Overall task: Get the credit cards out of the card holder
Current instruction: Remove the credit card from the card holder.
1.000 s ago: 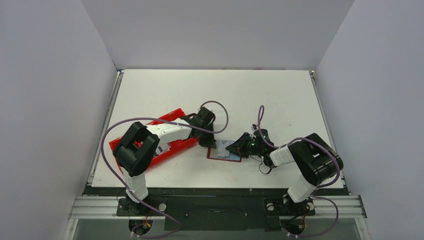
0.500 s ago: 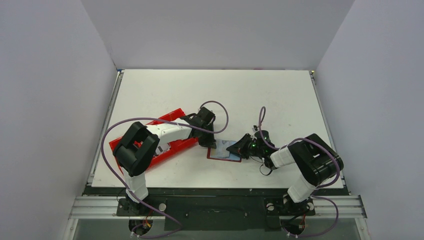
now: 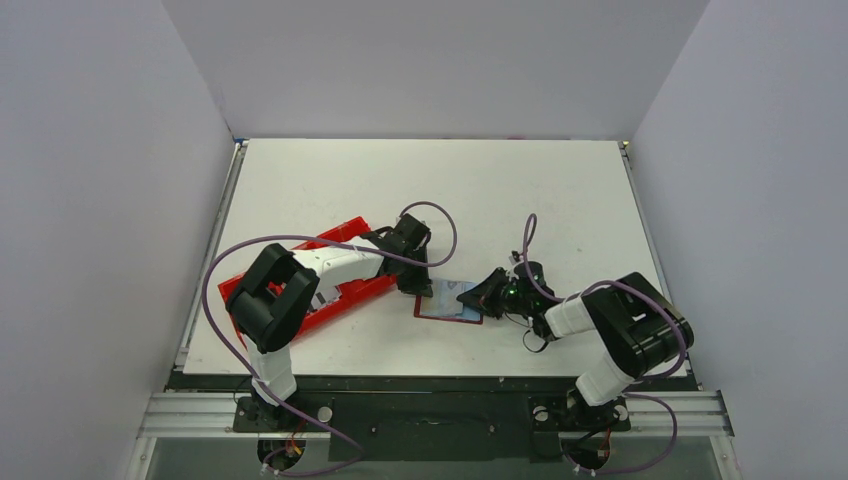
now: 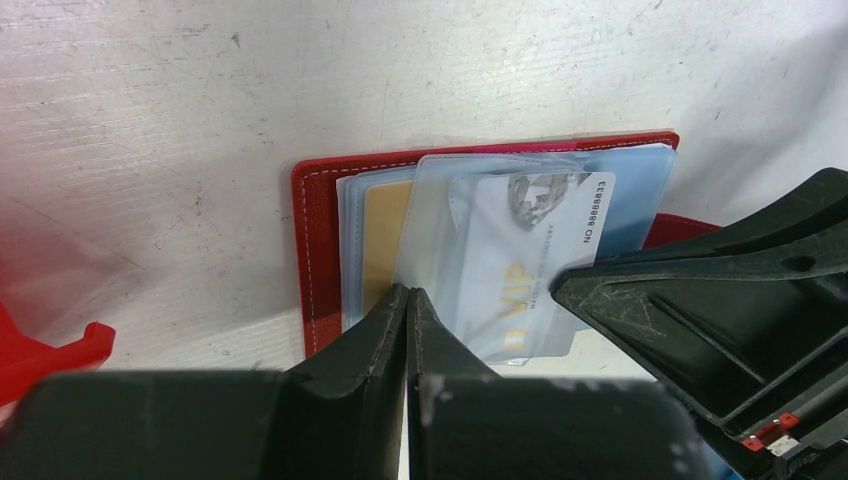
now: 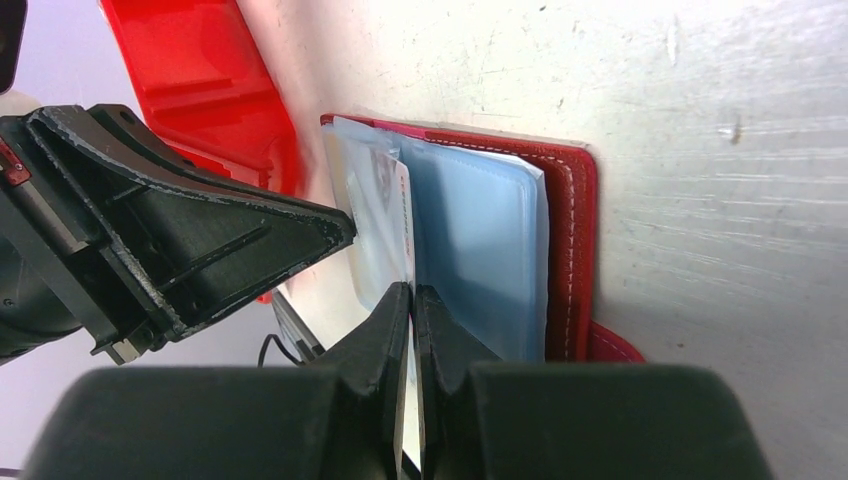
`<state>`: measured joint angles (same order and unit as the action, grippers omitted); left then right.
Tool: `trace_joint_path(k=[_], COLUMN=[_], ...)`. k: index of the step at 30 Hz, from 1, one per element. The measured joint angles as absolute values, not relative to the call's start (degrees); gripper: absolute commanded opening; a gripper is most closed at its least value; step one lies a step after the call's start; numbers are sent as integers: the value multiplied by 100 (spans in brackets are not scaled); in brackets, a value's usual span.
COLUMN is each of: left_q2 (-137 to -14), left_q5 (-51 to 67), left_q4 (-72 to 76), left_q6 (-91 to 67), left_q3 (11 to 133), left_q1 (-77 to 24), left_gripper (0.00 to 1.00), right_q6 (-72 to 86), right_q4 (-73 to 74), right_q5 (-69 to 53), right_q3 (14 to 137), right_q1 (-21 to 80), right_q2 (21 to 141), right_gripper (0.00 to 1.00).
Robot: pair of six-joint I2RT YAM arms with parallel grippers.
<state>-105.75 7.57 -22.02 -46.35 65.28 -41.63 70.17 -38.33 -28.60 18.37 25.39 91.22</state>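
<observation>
The card holder [image 3: 446, 317] lies open on the table, its red cover [image 4: 315, 240] and grey-blue pockets [image 5: 480, 240] facing up. My left gripper [image 3: 423, 288] is shut, its tip [image 4: 408, 293] pressing on the holder's left side over a gold-tan card [image 4: 385, 230] in a clear sleeve. My right gripper [image 3: 470, 297] comes in from the right and is shut [image 5: 412, 290] on the edge of a whitish credit card [image 4: 520, 260] with gold "VIP" lettering, which sticks partly out of its sleeve.
A bright red plastic tray [image 3: 345, 233] lies left of the holder, under the left arm, and shows in the right wrist view [image 5: 200, 70]. The two grippers sit close together over the holder. White walls enclose the table.
My right gripper's jaws have closed on the card's edge, and that arm has eased slightly to the right. The left gripper and the holder have stayed put.
</observation>
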Motion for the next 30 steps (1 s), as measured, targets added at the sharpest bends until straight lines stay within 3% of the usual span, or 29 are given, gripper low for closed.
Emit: trace_joint_path(k=[11,18,30], left_q2=[-10578,-10580,-10582], left_q5=[777,773,773], left_q4=[-2130,-2119,-2119], left_q6=[-4650,-4652,-4652], left_q3=[6517,6517,6517], left_q1=[-4165,-4167,-4167], left_gripper=[0,0,0], right_q6=[6904,6820,6866], right_q4=[-3717,-3664,-3800], right_q5=[-2943,-2961,-2987], right_q3=[1732,1680,1590], right_q1=[2362,2263,2217], right_q2=[8932,8923,8925], right_gripper=[2,13,13])
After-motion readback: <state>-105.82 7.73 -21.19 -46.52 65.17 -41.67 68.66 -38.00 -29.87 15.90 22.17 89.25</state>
